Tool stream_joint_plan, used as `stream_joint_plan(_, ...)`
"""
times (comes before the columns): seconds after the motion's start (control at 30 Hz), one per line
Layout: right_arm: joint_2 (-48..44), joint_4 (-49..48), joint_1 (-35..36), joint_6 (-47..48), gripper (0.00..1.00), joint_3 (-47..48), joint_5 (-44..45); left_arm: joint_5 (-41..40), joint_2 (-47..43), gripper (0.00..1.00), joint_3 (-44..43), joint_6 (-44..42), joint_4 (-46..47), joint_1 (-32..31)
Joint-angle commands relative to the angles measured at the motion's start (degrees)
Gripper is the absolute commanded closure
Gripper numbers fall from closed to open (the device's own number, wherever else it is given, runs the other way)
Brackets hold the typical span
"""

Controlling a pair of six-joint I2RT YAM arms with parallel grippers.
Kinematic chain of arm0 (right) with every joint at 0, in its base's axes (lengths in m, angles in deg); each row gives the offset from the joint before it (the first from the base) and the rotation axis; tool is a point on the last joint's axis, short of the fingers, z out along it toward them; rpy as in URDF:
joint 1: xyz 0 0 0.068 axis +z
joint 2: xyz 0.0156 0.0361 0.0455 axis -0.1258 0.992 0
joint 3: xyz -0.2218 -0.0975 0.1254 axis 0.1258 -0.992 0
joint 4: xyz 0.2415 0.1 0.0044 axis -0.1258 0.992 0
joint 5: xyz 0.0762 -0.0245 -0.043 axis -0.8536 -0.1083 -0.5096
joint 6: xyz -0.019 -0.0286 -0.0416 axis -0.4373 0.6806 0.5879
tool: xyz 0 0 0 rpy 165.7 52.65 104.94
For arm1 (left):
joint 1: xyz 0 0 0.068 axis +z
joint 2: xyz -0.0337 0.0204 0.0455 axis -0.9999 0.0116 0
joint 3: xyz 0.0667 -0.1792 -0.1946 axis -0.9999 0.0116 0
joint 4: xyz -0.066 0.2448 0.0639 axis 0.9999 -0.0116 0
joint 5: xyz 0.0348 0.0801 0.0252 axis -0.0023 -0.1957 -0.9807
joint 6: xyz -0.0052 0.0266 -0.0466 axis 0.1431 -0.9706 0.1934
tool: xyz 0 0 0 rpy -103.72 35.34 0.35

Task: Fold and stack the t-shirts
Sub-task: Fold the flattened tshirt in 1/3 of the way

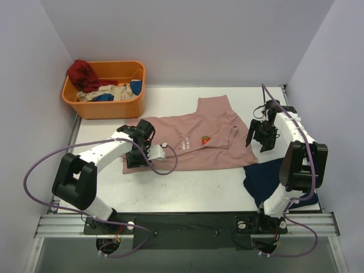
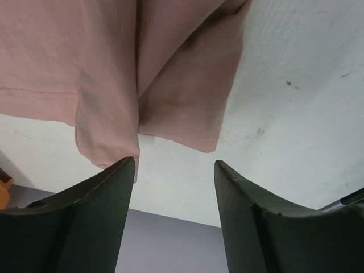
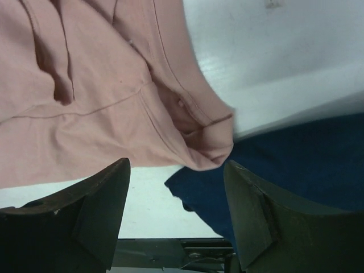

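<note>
- White table (image 1: 170, 187) between plain grey walls (image 1: 187, 34); an orange basket (image 1: 102, 108) of loose clothes sits at the far left corner.
- The pink shirt (image 1: 187, 142) lies flat mid-table, print up. Its long axis runs left to right, and one sleeve points toward the far edge.
- The navy shirt (image 1: 264, 179) lies flat at the near right, partly hidden by the right arm. Its far corner meets the pink shirt's near right corner; I cannot tell how far one overlaps the other.
- The left gripper (image 1: 138, 149) hangs over the pink shirt's left end with its jaws spread and nothing between them. In its wrist view the folded cloth edge lies just beyond the fingertips.
- The right gripper (image 1: 259, 140) hangs just off the pink shirt's right end, also spread and empty. The pink hem lies just ahead of it and the navy cloth to one side.
- Each arm has its own end of the pink shirt nearest, so a fold across the long axis looks like a job for both arms.
- Bare table shows along the near side of the pink shirt and on the far side to the right of the basket.
- On the right the navy shirt crowds the near corner, and a low pinch there may catch both cloths.
</note>
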Motion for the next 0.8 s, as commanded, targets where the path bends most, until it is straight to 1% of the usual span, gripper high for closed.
stream_joint_plan(0.0, 2.72, -2.23, -0.67, 0.47, 0.38, -1.02, -3.29, 4.09, -0.04, 0.32, 1.85, -1.5, 3.2, -0.16)
stream_joint_plan(0.07, 2.89, -2.4, -0.67, 0.29, 0.38, -2.52, -2.95, 4.28, -0.31, 0.31, 5.54, -1.76, 4.93, -0.16)
stream_joint_plan(0.1, 2.63, -2.58, -0.76, 0.55, 0.39, -3.13, -3.38, 1.75, -0.57, 0.31, 8.95, -1.76, 7.21, 0.01)
stream_joint_plan(0.17, 2.46, -2.93, -0.67, 0.47, 0.39, -4.19, -3.82, -1.34, -0.48, 0.31, 12.13, -2.46, 13.79, 0.54)
stream_joint_plan(0.3, 4.73, -3.89, -0.67, 0.82, 0.39, -4.29, -4.0, -4.6, 1.09, 0.32, 12.85, -1.77, 19.34, 1.69)
stream_joint_plan(0.37, 6.58, -4.16, -0.58, 0.99, 0.42, -4.46, -5.13, -5.66, 1.54, 0.35, 12.85, -1.5, 21.02, 1.77)
stream_joint_plan(0.4, 7.63, -4.33, -0.67, 1.08, 0.44, -4.72, -5.58, -5.57, 1.54, 0.42, 13.2, -1.41, 21.38, 1.69)
stream_joint_plan(0.43, 7.99, -4.6, -0.76, 0.91, 0.52, -5.16, -6.02, -5.48, 1.19, 0.51, 13.55, -1.32, 22.51, 1.69)
stream_joint_plan(0.47, 8.69, -4.6, -0.85, 0.47, 0.6, -5.16, -5.85, -5.4, 1.01, 0.66, 14.51, -1.24, 23.13, 1.77)
stream_joint_plan(0.5, 8.52, -4.6, -1.11, 0.12, 0.77, -5.6, -4.8, -5.31, 0.58, 0.77, 15.04, -1.23, 24.18, 1.86)
stream_joint_plan(0.53, 8.08, -4.6, -1.55, -0.76, 0.85, -5.86, -4.18, -5.4, 0.22, 1.0, 16.0, -1.41, 24.28, 1.77)
stream_joint_plan(0.57, 7.82, -4.51, -2.51, -1.2, 1.0, -6.21, -3.22, -5.57, 0.05, 1.0, 16.45, -1.58, 23.67, 1.86)
stream_joint_plan(0.6, 6.6, -4.34, -4.0, -2.42, 1.0, -6.3, -2.16, -5.75, -0.3, 1.0, 16.71, -1.93, 22.88, 2.04)
stream_joint_plan(0.67, 4.14, -4.16, -6.55, -3.75, 1.0, -7.27, -0.84, -5.4, -1.62, 1.0, 16.11, -2.72, 18.15, 3.09)
stream_joint_plan(0.77, 0.0, -3.81, -8.67, -4.54, 1.0, -9.72, 1.62, -4.25, -5.04, 1.0, 14.96, -4.83, 6.93, 4.76)
